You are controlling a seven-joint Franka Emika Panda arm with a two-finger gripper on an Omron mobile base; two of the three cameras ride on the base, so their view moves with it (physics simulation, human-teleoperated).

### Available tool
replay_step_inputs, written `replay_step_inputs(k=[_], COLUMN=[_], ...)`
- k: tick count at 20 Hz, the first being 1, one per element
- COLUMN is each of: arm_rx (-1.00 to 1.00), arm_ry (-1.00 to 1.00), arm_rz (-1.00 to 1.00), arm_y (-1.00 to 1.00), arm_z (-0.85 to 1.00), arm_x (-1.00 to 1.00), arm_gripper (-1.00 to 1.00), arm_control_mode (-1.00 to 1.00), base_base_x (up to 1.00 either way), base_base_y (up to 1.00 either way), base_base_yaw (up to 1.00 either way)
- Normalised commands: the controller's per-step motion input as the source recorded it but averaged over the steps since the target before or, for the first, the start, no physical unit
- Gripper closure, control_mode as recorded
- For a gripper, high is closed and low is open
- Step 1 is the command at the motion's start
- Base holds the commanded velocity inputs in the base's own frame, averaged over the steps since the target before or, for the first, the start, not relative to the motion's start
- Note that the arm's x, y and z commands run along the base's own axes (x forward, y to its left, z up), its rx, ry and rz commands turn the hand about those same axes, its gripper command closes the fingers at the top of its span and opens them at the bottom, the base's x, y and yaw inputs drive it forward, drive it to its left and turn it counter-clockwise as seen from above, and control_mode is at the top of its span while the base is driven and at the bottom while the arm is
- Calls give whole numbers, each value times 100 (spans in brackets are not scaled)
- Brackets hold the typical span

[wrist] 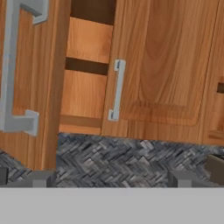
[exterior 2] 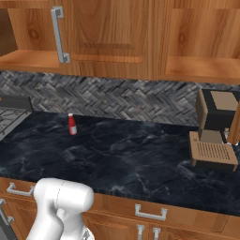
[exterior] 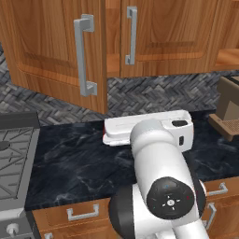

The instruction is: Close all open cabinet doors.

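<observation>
One upper cabinet door (exterior: 56,51) hangs open, swung out over the counter, its long grey handle (exterior: 84,56) facing me. In the hand view this open door (wrist: 39,87) is at the left, with bare shelves (wrist: 87,74) behind it. To its right a second cabinet door (exterior: 168,32) (wrist: 162,65) (exterior 2: 108,33) is shut. Further right a cabinet interior (exterior 2: 201,47) (exterior: 228,56) stands exposed. My gripper (wrist: 109,180) is open, with nothing between its fingertips (wrist: 41,178). It sits below and in front of the gap between the two doors, apart from both.
A black marble counter (exterior 2: 131,154) runs under the cabinets, with a herringbone backsplash (exterior 2: 122,98) behind it. On it stand a small red bottle (exterior 2: 71,124) and a brown coffee machine (exterior 2: 213,136) (exterior: 228,109). A stove (exterior: 14,154) is at the left.
</observation>
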Motion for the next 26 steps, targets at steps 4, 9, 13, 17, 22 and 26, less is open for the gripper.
replay_step_inputs(k=[4,9,13,17,22,26], arm_rx=[0,0,0,0,4,5], arm_ry=[-4,-12,-24,-6,0,0], arm_rz=[0,-2,-11,-12,-7,-3], arm_y=[69,72,73,57,21,3], arm_z=[-57,-26,3,0,-2,-6], arm_x=[38,24,10,35,70,80], arm_gripper=[-100,-100,-100,-100,-100,-100], arm_control_mode=[-100,-100,-100,-100,-100,-100], base_base_x=[0,0,0,0,0,0], base_base_y=[0,0,0,0,0,0], base_base_yaw=[0,0,0,0,0,0])
